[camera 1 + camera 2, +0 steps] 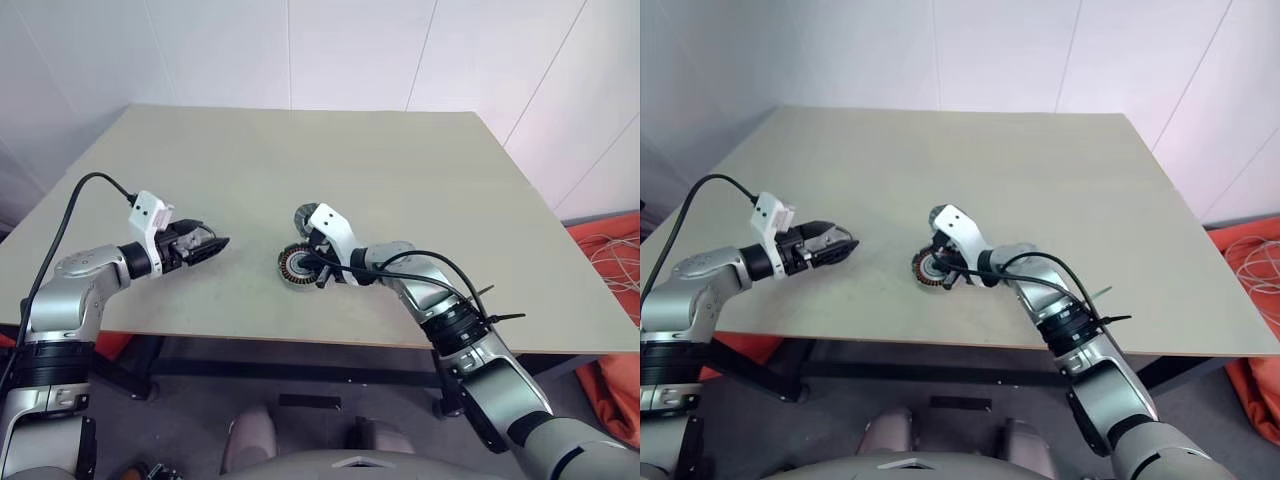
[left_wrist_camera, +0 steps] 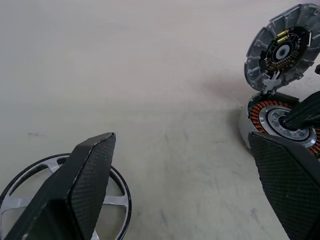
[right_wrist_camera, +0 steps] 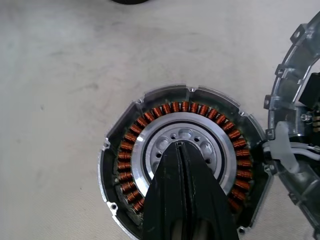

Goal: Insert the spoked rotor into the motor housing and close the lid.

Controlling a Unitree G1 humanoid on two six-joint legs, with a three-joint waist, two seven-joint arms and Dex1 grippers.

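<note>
A beige table (image 1: 400, 200) stands against white walls, and the motor housing (image 3: 182, 165) sits near its front edge, roughly in the middle. The housing is a squat round ring with copper-coloured windings around its inside and a pale metal hub with small holes at its centre. The lid (image 2: 282, 47) stands tilted up on edge at one side of the housing, touching its rim, with its ribbed grey inner face and a small multicoloured centre turned toward the left wrist camera. The right gripper (image 3: 182, 150) is clenched, its two black fingers pressed together with nothing between them, and their tips lie over the pale hub of the housing; whether they touch it cannot be told. In the head views the right arm reaches in from the right and its white wrist block hangs just above the housing (image 1: 298, 266). The left gripper (image 1: 215, 243) hangs over the table well to the left of the housing, pointing toward it, with its fingers (image 2: 85, 185) spread wide and gripping nothing. The spoked rotor (image 2: 117, 200) lies flat on the table beneath the left gripper, a shiny silver disc with a dark-edged rim, partly hidden behind one finger and well apart from the housing.
</note>
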